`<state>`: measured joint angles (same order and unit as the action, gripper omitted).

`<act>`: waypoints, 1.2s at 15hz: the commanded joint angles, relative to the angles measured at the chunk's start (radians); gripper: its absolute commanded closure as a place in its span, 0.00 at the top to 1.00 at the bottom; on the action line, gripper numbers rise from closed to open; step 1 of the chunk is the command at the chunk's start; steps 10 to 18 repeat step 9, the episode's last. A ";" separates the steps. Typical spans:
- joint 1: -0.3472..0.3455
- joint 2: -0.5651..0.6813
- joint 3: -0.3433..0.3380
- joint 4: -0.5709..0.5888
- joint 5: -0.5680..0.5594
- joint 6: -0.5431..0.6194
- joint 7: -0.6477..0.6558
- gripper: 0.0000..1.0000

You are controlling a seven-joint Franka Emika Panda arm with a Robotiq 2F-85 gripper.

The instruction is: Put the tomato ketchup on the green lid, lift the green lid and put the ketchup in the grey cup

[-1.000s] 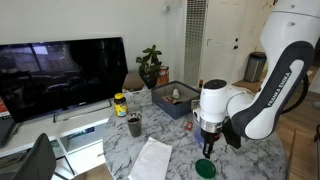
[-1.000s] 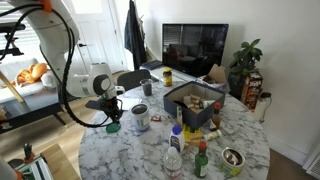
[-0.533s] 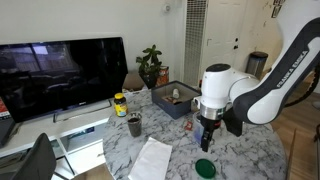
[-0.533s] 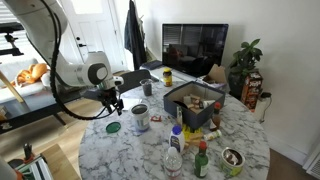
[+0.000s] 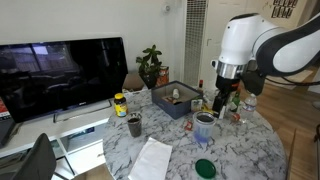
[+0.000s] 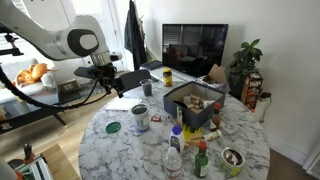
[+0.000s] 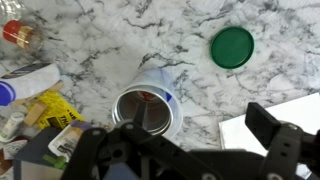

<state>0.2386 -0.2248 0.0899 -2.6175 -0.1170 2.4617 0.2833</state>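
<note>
The grey cup [image 7: 147,108] stands upright on the marble table, seen from straight above in the wrist view. A small red piece, the tomato ketchup [image 7: 148,96], shows inside it against the far wall. The green lid [image 7: 233,47] lies flat on the table, apart from the cup and bare. My gripper [image 7: 175,140] is open with nothing between its fingers [image 7: 270,125]. In both exterior views the gripper [image 5: 222,103] [image 6: 117,90] hangs well above the cup [image 5: 204,125] [image 6: 141,117], and the lid [image 5: 205,168] [image 6: 113,127] lies near the table's edge.
A grey bin [image 6: 192,100] of odds and ends stands mid-table, with bottles [image 6: 175,150] in front of it. A small dark cup [image 5: 134,126], a yellow jar [image 5: 120,104] and a white sheet [image 5: 152,158] share the table. Packets [image 7: 45,105] lie beside the cup.
The arm rose from low over the green lid to high above the grey cup. The jaws went from nearly shut to wide open.
</note>
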 commanded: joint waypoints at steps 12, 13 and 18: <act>-0.106 -0.218 0.043 -0.024 0.033 -0.136 -0.037 1.00; -0.106 -0.218 0.043 -0.024 0.033 -0.136 -0.037 1.00; -0.106 -0.218 0.043 -0.024 0.033 -0.136 -0.037 1.00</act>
